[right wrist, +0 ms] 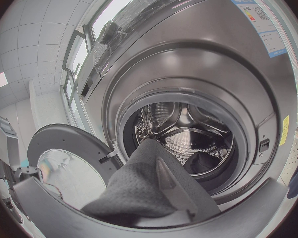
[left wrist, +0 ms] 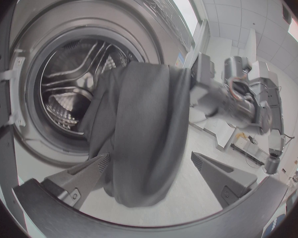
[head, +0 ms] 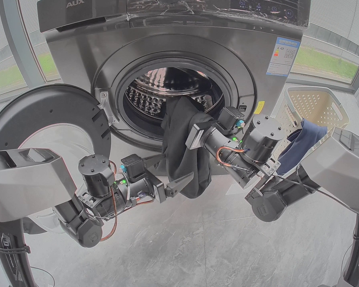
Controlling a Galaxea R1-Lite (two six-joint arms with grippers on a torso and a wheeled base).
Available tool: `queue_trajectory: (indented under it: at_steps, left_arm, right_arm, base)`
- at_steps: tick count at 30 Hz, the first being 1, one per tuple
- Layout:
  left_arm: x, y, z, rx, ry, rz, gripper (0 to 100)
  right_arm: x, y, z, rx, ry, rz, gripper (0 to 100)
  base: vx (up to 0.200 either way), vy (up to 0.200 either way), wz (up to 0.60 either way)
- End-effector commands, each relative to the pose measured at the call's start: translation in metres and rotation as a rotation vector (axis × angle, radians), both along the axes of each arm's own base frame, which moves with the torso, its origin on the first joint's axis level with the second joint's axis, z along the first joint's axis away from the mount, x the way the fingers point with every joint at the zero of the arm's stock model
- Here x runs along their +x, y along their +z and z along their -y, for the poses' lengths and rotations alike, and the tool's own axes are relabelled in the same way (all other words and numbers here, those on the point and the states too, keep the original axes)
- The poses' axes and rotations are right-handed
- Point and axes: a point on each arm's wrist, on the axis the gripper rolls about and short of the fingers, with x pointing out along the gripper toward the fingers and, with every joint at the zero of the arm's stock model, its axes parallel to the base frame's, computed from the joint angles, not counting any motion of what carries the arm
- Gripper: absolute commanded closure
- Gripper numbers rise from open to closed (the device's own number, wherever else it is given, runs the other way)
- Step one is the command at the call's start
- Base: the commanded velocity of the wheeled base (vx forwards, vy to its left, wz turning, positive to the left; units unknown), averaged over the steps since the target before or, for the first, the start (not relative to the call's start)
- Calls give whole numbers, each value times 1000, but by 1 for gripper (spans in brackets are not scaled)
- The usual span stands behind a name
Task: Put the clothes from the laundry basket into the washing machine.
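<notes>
Washing machine [head: 227,48] is front-loading, with its door [head: 48,108] swung fully open to the robot's left and the steel drum [head: 163,84] exposed. Laundry basket [head: 319,104] is beige and perforated. It stands tilted on the floor just right of the machine, partly cut off behind the right arm.

Black garment [head: 183,160] is draped over the lower lip of the drum opening. Its top edge is just inside the mouth and the bulk hangs down the machine's front, clear of the floor. Navy cloth [head: 303,140] is slumped over the basket's near rim.

Right gripper [head: 187,126] is at the drum mouth, closed on the black garment's upper part. In the right wrist view one finger [right wrist: 170,185] lies on top of the fabric; the other is buried under the cloth, so how deep the grip goes is unclear.

Left gripper [head: 179,164] is lower, in front of the machine, with its jaws spread wide and nothing gripped. The garment's hanging tail sits between the two fingers. In the left wrist view the fabric looks to brush one finger [left wrist: 86,176], though actual contact is hard to confirm, and it is clear of the other.

A small dark item [right wrist: 200,162] lies at the bottom of the drum; I can't make out what it is.
</notes>
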Motion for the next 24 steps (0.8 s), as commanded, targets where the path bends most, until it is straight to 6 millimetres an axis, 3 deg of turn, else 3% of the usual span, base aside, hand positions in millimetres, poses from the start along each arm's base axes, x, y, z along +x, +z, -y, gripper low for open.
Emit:
queue_trajectory:
  at_steps: [1,11,15,21,22,24]
  left_arm:
    - [18,4,16,-45,18,43,0]
    - [53,-19,22,-51,111,52,0]
    - [59,-22,21,-52,137,54,0]
    - [70,-19,24,-69,191,76,0]
    - [71,-18,25,-74,197,81,100]
    - [71,-17,25,-77,208,86,100]
  right_arm:
    - [-7,-9,-14,-14,35,-15,100]
    - [-24,7,-14,6,51,0,100]
    - [-39,14,-17,10,79,1,100]
    - [-46,11,-20,5,95,-13,100]
    - [-46,11,-20,5,95,-13,100]
    - [-46,11,-19,4,93,-14,100]
  base:
    - [0,0,0]
    - [0,0,0]
    - [0,0,0]
    - [0,0,0]
    - [0,0,0]
    - [0,0,0]
